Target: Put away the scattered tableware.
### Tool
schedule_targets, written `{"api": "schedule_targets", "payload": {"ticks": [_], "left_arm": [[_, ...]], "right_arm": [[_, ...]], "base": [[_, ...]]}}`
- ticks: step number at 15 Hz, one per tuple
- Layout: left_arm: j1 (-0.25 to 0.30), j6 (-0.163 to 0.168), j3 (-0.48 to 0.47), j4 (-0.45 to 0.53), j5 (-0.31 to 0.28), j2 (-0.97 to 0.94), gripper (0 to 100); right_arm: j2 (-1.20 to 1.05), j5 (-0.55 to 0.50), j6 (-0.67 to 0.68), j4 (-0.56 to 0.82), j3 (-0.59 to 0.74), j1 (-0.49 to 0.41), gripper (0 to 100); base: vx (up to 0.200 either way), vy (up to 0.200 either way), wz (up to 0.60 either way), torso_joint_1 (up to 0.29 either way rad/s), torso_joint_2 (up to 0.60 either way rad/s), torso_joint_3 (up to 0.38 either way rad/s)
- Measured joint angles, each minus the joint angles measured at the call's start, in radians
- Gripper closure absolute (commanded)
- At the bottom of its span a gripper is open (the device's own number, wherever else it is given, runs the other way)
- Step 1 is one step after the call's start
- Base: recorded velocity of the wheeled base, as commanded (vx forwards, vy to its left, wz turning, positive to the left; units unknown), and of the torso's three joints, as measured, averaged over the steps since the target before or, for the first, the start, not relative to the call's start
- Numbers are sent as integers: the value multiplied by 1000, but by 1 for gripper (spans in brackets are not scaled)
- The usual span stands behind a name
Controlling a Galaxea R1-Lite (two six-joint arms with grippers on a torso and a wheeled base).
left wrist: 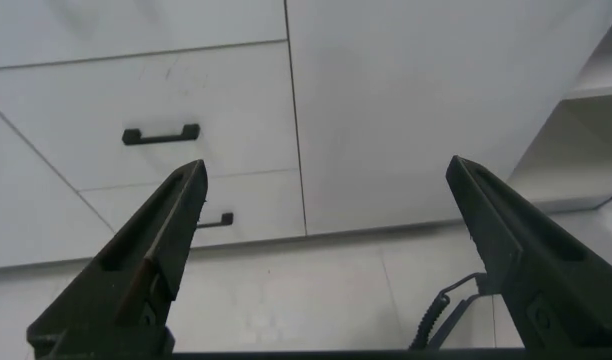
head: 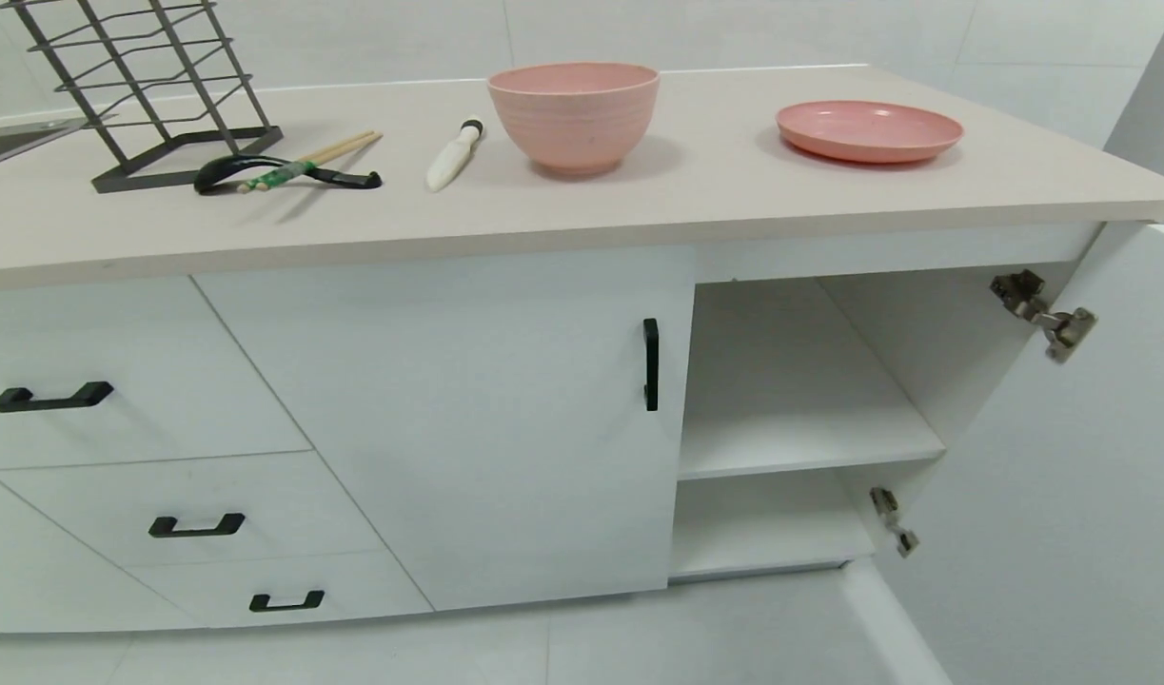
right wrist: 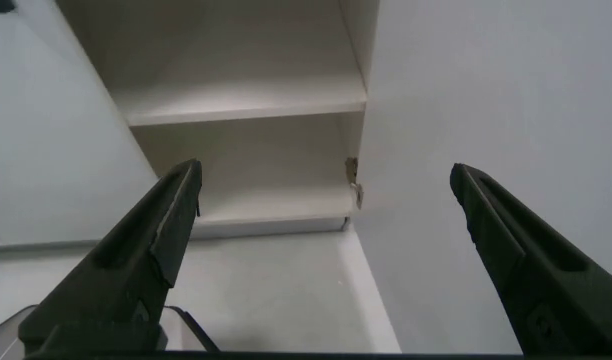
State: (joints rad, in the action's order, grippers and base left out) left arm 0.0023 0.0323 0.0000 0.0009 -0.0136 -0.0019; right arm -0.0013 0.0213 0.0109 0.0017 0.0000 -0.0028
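On the beige countertop (head: 639,205) stand a pink bowl (head: 574,114) and, to its right, a pink plate (head: 868,130). Left of the bowl lie a white-handled utensil (head: 453,154), a pair of wooden chopsticks (head: 317,156) and a black ladle (head: 277,175) across them. My left gripper (left wrist: 326,175) hangs open and empty, low in front of the drawers (left wrist: 161,133). My right gripper (right wrist: 326,180) is open and empty too, low before the open cupboard (right wrist: 246,105).
A black wire rack (head: 139,86) stands at the counter's back left beside a sink edge (head: 10,138). The right cupboard door (head: 1067,457) is swung open, showing two bare shelves (head: 800,447). The middle door (head: 448,419) with its black handle (head: 650,364) is shut, as are the drawers (head: 115,409).
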Motion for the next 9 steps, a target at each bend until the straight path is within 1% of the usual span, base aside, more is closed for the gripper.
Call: {"api": "schedule_targets", "payload": {"ticks": [7,9], "left_arm": [[0,-2,0,0,0,0,0],[1,-1,0,0,1,0,0]], "right_arm": [[0,0,-1,0,0,0,0],[0,0,-1,0,0,0,0]], "base": [[0,0,0,0,0,0],[0,0,0,112,-146,-29]]}}
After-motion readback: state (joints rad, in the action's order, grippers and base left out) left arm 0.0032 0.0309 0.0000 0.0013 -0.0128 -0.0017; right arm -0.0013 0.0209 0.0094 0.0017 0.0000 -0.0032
